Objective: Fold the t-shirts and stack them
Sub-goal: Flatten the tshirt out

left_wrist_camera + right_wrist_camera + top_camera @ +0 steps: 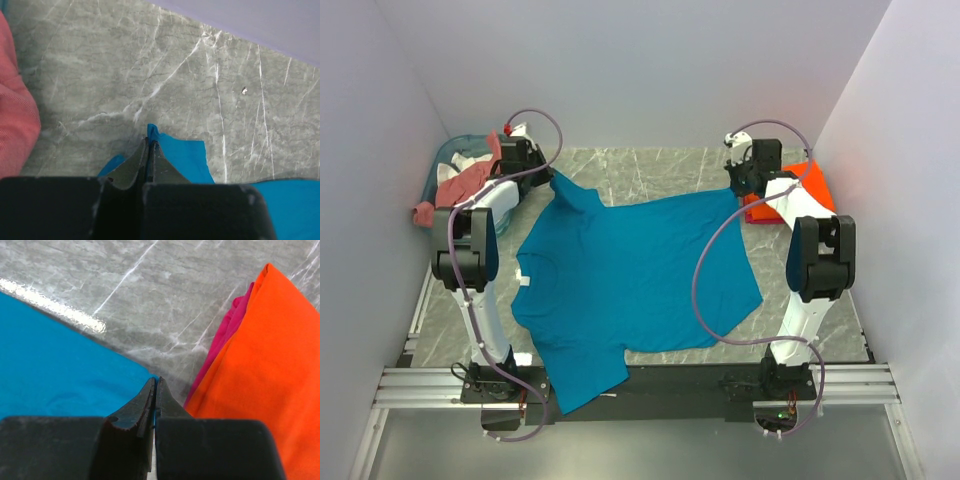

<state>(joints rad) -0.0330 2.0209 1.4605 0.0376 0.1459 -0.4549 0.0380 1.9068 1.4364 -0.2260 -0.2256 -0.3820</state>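
The left claw [148, 144] was clamped shut on the far sleeve of the teal shirt [630, 270], the right claw [155, 384] on its far hem corner; the shirt's length ran claw to claw.

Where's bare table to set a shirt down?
Bare marble along the back wall, between the left gripper and right gripper, beyond the blue shirt. Also near right, between its hem and the right arm. Crowded: basket far left, orange shirt far right.

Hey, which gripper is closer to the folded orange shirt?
Right. The right gripper pinches the teal shirt by a corner right beside the orange shirt; the left gripper holds its sleeve, far across the table.
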